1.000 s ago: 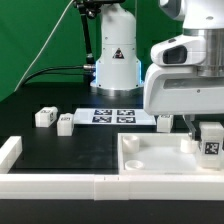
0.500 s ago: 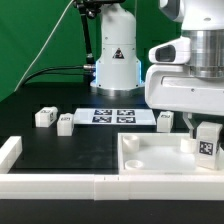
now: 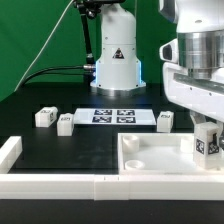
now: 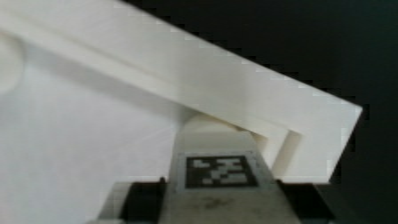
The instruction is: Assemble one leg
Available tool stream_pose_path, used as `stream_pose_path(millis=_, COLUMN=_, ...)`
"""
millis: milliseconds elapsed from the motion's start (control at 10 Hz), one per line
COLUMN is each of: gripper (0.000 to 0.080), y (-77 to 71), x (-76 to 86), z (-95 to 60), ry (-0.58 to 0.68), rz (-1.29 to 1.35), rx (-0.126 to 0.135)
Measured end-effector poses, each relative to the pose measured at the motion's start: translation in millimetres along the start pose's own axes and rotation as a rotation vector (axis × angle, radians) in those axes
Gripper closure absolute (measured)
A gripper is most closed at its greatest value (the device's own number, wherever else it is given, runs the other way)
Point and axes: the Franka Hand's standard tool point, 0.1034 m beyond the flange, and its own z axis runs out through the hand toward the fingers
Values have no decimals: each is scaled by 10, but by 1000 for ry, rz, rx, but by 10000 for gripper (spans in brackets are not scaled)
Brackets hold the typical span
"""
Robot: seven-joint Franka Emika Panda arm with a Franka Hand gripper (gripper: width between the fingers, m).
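**A:** Where's the small stubby white plastic leg (image 3: 207, 145)?

**B:** Clamped in the two-finger gripper (image 3: 206, 128), at the large white square panel's (image 3: 150, 160) corner on the exterior view's right. I'd keep it upright, finish turning it in the corner, then let go.

**A:** Count?

**B:** Four legs: one held, three loose legs (image 3: 43, 117) (image 3: 65, 123) (image 3: 165, 120) on the black table (image 3: 60, 150). One panel, one marker board (image 3: 118, 116).

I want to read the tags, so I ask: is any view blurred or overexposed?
Exterior view: sharp enough, evenly lit, the panel bright but with visible shading. Wrist view: soft and blurred, the panel nearly washed out; the tag on the leg in the gripper is discernible.
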Motion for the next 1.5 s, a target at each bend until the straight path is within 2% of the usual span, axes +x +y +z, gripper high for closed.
stream_pose_path(millis=300, gripper=505, y=-9, x=-19, z=12, ry=-21, rz=204, rx=8)
stream_pose_path(millis=400, gripper=505, y=-9, x=-20, z=12, ry=-21, rz=159, rx=9)
stream_pose_path(millis=500, gripper=301, y=-9, x=-22, z=12, ry=-21, rz=114, rx=9)
stream_pose_path(millis=600, gripper=301, y=-9, x=-32, z=12, ry=-20, rz=58, rx=8)
stream_pose_path(millis=700, gripper=181, y=-9, x=-36, z=13, ry=-17, rz=-76, rx=8)
stream_pose_path(millis=800, gripper=156, y=-7, x=-44, z=16, ry=-10, rz=-244, rx=6)
stream_pose_path(millis=900, gripper=156, y=-7, x=-65, z=19, ry=-7, rz=-343, rx=5)
stream_pose_path(millis=1000, gripper=151, y=4, x=-93, z=26, ry=-3, rz=-480, rx=-9)
stream_pose_path(millis=1200, gripper=150, y=17, x=-118, z=26, ry=2, rz=-817, rx=-65)
stream_pose_path(millis=1500, gripper=150, y=30, x=-7, z=25, ry=-9, rz=-1137, rx=-73)
